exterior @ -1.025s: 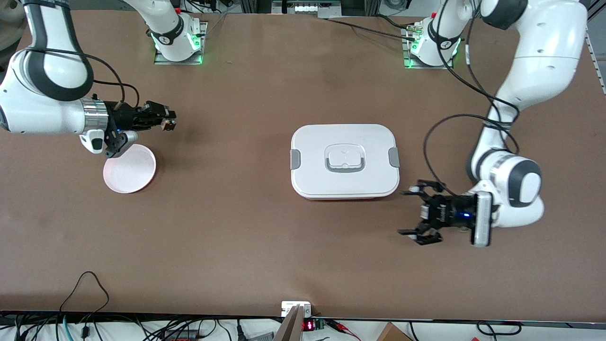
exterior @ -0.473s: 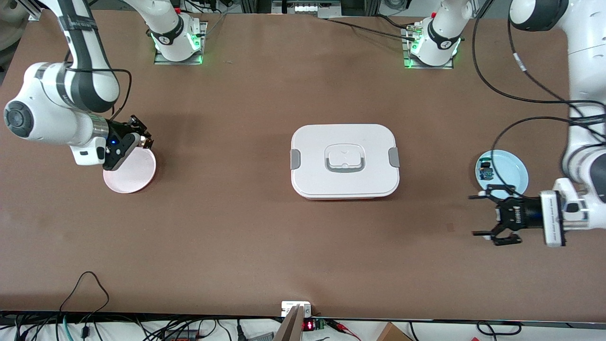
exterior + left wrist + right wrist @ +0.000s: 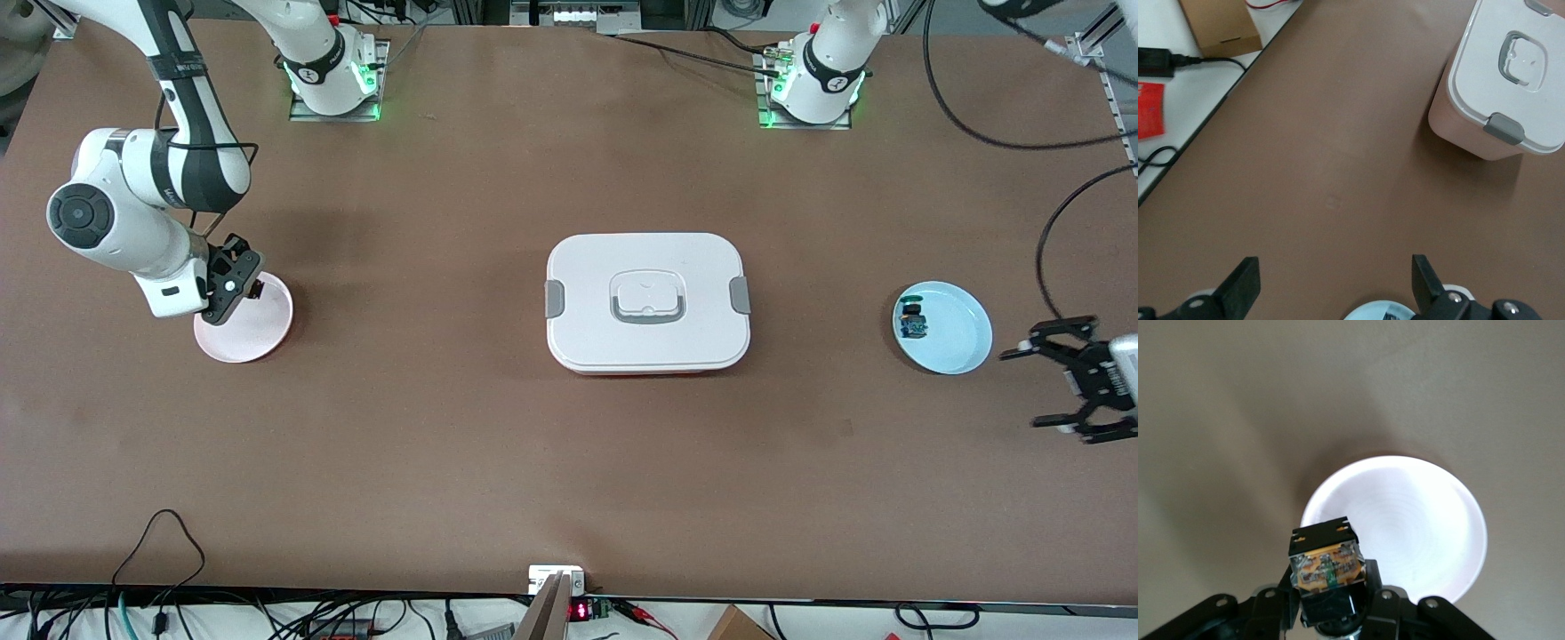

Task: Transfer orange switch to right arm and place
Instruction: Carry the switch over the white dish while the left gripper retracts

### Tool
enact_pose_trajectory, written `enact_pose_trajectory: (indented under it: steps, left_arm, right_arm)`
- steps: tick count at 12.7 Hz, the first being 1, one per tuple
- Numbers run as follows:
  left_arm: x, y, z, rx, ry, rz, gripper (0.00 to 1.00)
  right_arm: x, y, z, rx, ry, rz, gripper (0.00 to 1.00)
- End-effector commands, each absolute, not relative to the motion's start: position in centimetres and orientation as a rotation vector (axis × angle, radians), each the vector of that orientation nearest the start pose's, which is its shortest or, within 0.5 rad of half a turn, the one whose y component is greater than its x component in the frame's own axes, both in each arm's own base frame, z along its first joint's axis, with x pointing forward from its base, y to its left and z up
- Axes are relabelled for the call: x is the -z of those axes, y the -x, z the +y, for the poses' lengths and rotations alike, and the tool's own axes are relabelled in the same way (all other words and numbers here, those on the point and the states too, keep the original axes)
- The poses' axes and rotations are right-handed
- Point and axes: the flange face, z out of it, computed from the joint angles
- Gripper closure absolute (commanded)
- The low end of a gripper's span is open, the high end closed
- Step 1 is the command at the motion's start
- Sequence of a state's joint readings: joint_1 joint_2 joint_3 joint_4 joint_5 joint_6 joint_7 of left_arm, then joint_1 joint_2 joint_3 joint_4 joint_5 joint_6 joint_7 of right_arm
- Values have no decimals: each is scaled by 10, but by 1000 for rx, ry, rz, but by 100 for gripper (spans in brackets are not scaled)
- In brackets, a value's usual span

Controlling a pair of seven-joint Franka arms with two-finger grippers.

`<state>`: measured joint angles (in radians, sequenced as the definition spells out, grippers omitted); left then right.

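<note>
- In the front view we are seeing little of the orange switch [image 3: 1325, 565]; the right gripper's [image 3: 252, 286] housing is covering most of it, so we are reading it from the right wrist view.
- There the right gripper [image 3: 1328, 597] is clamping the orange switch between its fingers, over the rim of the pink plate [image 3: 1405, 527].
- The pink plate [image 3: 263, 333] is lying toward the right arm's end of the table, at about nine o'clock from the lunch box [image 3: 647, 302], well apart from it.
- The left gripper [image 3: 1047, 384] is hanging over the table with its fingers spread wide and nothing between them; the frame edge is cutting off its wrist.
- In the left wrist view only the fingers [image 3: 1241, 288] are showing, and the blue plate's [image 3: 1381, 312] rim is barely peeking in.
- The blue plate [image 3: 960, 342] is sitting at three o'clock from the lunch box, just beside the left gripper.
- A small green-and-blue switch [image 3: 912, 322] is resting in that blue plate, near its rim; we cannot make out its details.
</note>
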<state>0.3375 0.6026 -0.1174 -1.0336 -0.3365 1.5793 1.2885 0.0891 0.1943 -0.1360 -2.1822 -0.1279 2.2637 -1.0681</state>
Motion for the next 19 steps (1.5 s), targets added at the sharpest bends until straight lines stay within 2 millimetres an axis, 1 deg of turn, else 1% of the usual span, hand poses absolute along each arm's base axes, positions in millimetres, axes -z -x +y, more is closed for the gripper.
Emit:
enact_pose_trajectory:
  steps: [1, 2, 4, 5, 7, 8, 9, 10, 11, 12, 13, 14, 15, 16, 17, 18, 19]
  left_arm:
    - [-578, -673, 130, 314, 2975, 1458, 0]
    - [-600, -662, 114, 261, 2999, 1353, 0]
    - [-636, -637, 90, 146, 3105, 1025, 0]
    - [-651, -623, 78, 89, 3148, 872, 0]
    - [-680, -592, 65, -14, 3212, 569, 0]
    - [-693, -575, 57, -69, 3237, 400, 0]
    - [-693, -564, 50, -127, 3240, 260, 0]
    - [-695, -554, 41, -145, 3227, 188, 0]
    - [-693, -544, 37, -169, 3224, 134, 0]
    - [-689, -538, 33, -193, 3219, 54, 0]
    - [-680, -536, 31, -211, 3215, 3, 0]
    - [-665, -537, 28, -220, 3211, -24, 0]
    - [-649, -537, 28, -228, 3207, -36, 0]
    - [-629, -538, 30, -209, 3205, -50, 0]
    - [-609, -537, 35, -169, 3203, -54, 0]
    - [-598, -536, 35, -162, 3201, -59, 0]
    - [-595, -538, 36, -159, 3202, -72, 0]
  right_arm:
    - [-276, -541, -49, -195, 2676, -1807, 82]
    - [-269, -542, -56, -175, 2653, -1855, 82]
    - [-262, -544, -62, -159, 2594, -1946, 82]
    - [-257, -543, -65, -167, 2574, -1965, 82]
    - [-239, -544, -66, -165, 2557, -1986, 82]
    - [-229, -542, -71, -161, 2539, -2010, 82]
    - [-226, -540, -77, -142, 2531, -2034, 82]
    - [-222, -538, -81, -133, 2525, -2046, 82]
    - [-215, -537, -82, -136, 2521, -2047, 82]
    - [-211, -537, -82, -126, 2522, -2052, 81]
    - [-206, -534, -81, -126, 2517, -2055, 81]
    - [-200, -533, -81, -129, 2499, -2075, 81]
    - [-193, -532, -84, -140, 2474, -2093, 81]
    - [-188, -530, -88, -145, 2460, -2103, 81]
    - [-187, -529, -87, -150, 2432, -2131, 81]
    - [-187, -529, -87, -152, 2396, -2168, 81]
    - [-188, -530, -85, -152, 2374, -2191, 81]
